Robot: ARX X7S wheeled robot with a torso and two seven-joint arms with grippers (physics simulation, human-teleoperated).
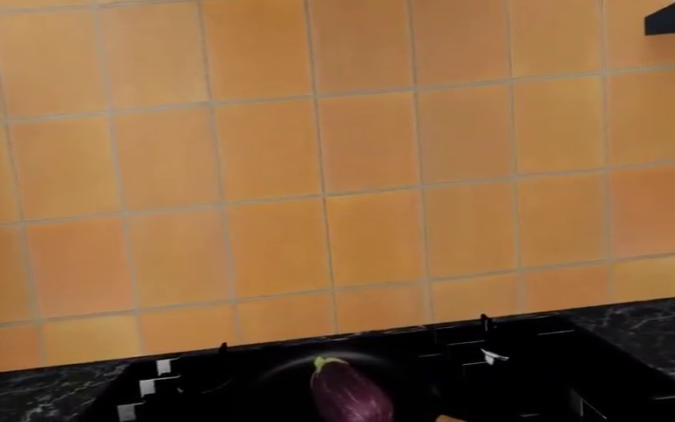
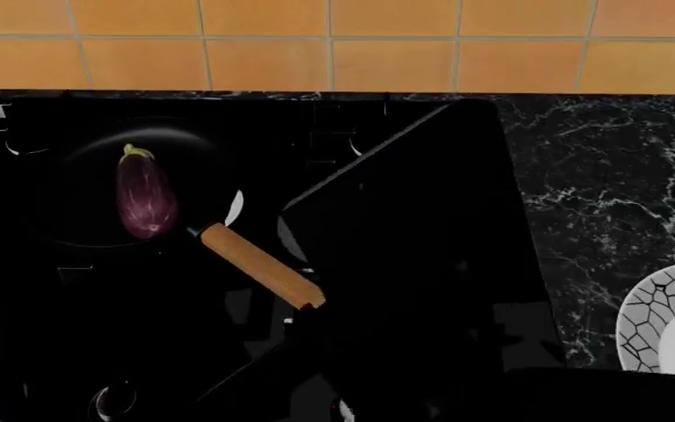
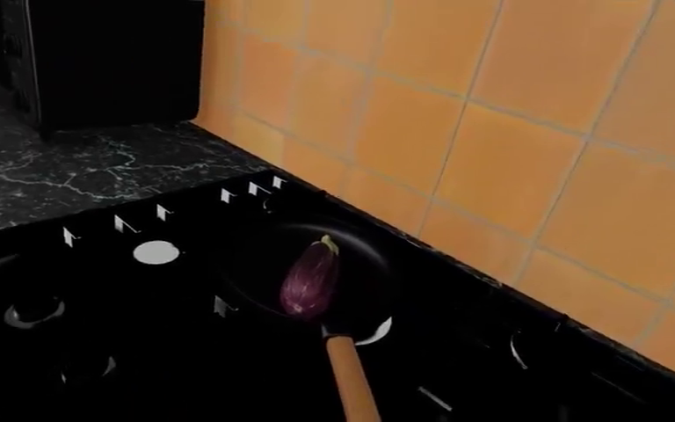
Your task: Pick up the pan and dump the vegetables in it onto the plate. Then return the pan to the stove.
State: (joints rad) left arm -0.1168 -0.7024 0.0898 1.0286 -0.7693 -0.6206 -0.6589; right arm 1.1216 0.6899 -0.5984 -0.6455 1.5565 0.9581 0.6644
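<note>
Nearest us in the head view, a large black arm link fills the lower middle of the frame, its end meeting the near end of the pan's wooden handle (image 2: 261,264). It is too dark for us to make out either pincer, so we cannot tell whether each is open or closed.

We count one pan (image 2: 80,224), sitting on the stove (image 2: 32,352) at the left of the frame, its handle running down and to the right. In it lies one eggplant (image 2: 145,200), stem end toward the tiled wall (image 2: 337,44). We count one plate (image 2: 666,316), cut off by the lower right edge, resting on the black marbled surface (image 2: 607,176), well apart from the pan.

The right wrist view shows the same single eggplant (image 3: 310,280) in the pan (image 3: 367,264) at mid-frame, handle (image 3: 350,374) toward the bottom edge, with a dark box (image 3: 103,57) at upper left. In the left wrist view the eggplant (image 1: 350,394) sits at the bottom centre, below orange tiles (image 1: 337,158).
</note>
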